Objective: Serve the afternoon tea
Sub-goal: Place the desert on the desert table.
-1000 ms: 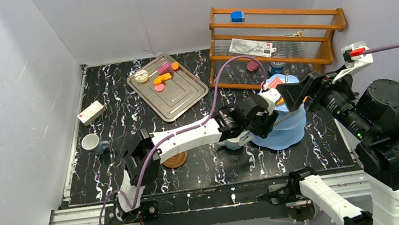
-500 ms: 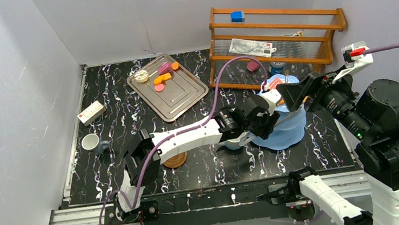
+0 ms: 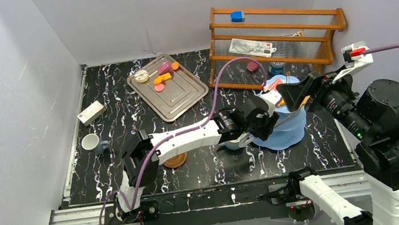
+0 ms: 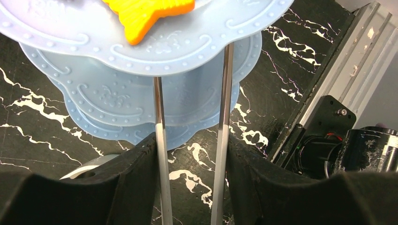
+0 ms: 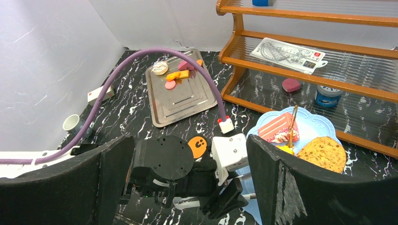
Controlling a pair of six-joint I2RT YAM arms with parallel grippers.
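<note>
Near edge of the black marbled tabletop [image 3: 107, 175]: round brown saucer [image 3: 175, 161] lies partly under the left arm. Further in, the left fingers [image 4: 136, 183] are clamped on the two silver arms of the metal tongs [image 4: 160, 140], one finger pressing each arm from outside. Only the left wrist view shows this grip; from overhead the tongs are partly hidden by the arm. Tongs point at the light-blue three-tier stand [image 4: 187, 54], and their tips run out of sight at the top tier's rim. Orange star-shaped toy pastry [image 4: 145, 11] lies on that tier, beyond the fingers and apart from them.

Right wrist view alone shows the rest of the top tier: pink cake slice [image 5: 276, 126] and round brown cookie [image 5: 324, 153], either side of the gold post. Right fingers [image 5: 112, 178] are spread wide, nothing between them, up above the stand and apart from it.

Left side: white mug [image 3: 90, 141] well away from both arms. Far back: silver metal tray [image 3: 183, 94] with several small pastries at its far corner, then the wooden shelf rack [image 3: 290, 31].
</note>
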